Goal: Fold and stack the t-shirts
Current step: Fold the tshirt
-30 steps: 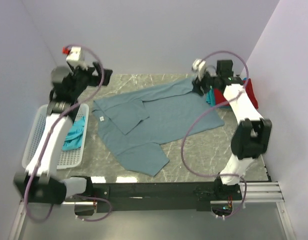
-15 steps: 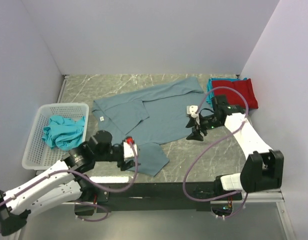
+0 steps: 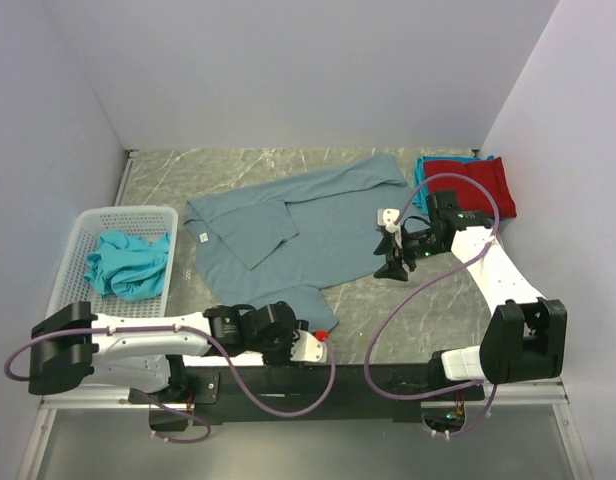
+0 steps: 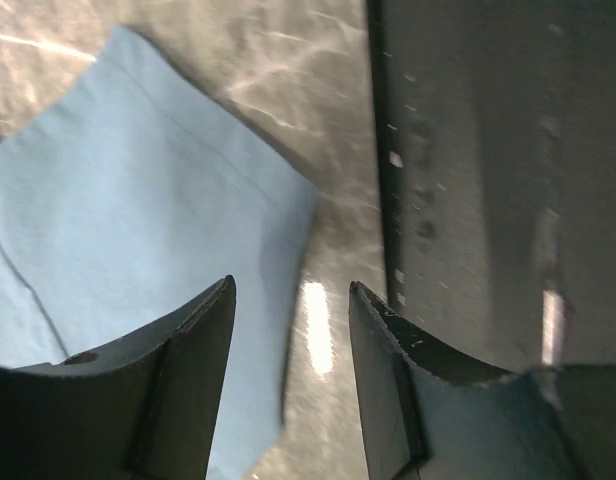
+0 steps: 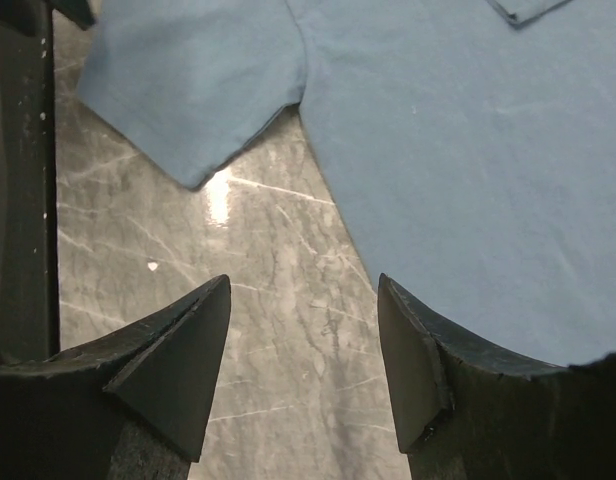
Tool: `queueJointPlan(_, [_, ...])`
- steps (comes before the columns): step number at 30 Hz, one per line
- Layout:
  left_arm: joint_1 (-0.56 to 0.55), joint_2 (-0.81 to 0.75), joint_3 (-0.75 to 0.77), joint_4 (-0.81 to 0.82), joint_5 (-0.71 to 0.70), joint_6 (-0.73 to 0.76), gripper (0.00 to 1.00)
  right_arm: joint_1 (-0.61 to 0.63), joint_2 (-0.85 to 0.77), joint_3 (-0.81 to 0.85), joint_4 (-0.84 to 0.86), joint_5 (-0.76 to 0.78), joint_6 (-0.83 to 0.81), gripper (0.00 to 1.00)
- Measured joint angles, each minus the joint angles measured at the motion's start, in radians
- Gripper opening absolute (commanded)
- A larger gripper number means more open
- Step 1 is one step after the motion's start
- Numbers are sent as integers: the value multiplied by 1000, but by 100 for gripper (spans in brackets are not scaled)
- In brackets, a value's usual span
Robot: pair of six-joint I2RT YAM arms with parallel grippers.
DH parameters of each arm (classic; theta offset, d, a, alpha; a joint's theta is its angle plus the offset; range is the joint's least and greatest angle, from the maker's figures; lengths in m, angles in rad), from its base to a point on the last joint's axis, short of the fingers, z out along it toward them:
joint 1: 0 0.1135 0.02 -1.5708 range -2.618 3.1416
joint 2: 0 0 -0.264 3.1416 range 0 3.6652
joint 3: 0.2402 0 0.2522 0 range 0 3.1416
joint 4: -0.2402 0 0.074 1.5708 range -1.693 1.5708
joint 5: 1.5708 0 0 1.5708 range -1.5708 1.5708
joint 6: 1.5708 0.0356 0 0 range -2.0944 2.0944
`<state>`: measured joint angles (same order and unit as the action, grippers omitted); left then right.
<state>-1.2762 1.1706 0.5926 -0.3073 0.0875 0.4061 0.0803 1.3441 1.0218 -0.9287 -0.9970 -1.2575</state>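
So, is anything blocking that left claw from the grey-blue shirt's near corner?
Nothing visible does. The left gripper hangs open right at the near corner of the blue-grey t-shirt, with bare table and the black rail beside it.

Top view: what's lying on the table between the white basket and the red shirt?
The slate blue-grey t-shirt, spread open, fills most of the stretch between the basket and the red shirt, as the top external view shows.

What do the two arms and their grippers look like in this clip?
The left arm and right arm are white shells with black joints. A purple cable loops along each. The left gripper and right gripper have dark, wedge-shaped fingers, with a white camera block at the wrist.
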Motion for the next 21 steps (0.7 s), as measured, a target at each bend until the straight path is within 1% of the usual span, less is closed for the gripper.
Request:
queueJointPlan(5, [-2,79,0,65,-54,14,55,-14,36,0,-53,-19,-48,67])
queueJointPlan(9, [-2,145,0,79,-74,25,53,-29,41,0,-82,-24,-73,67])
queueJointPlan(10, [-2,151,0,80,-79,27,44,-34,41,0,-86,-26,-76,67])
queueJointPlan(12, [-2,160,-5,89,-101,32,30,-40,41,0,-91,-28,-82,67])
queueJointPlan(13, [-2,163,-6,90,-113,37,19,-44,40,0,-94,-32,-87,67])
queueJointPlan(15, [-2,168,-8,90,-145,47,12,-47,40,0,-102,-38,-95,66])
queueJointPlan(16, [-2,169,-8,89,-164,50,6,-48,40,0,-108,-41,-99,66])
queueJointPlan(18, [5,163,-7,85,-201,61,3,-50,40,0,-116,-44,-106,66])
queueJointPlan(19, [15,154,-7,84,-217,70,6,-52,40,0,-119,-45,-109,66])
queueJointPlan(21, [80,121,0,82,-224,86,13,-55,40,0,-124,-45,-113,66])
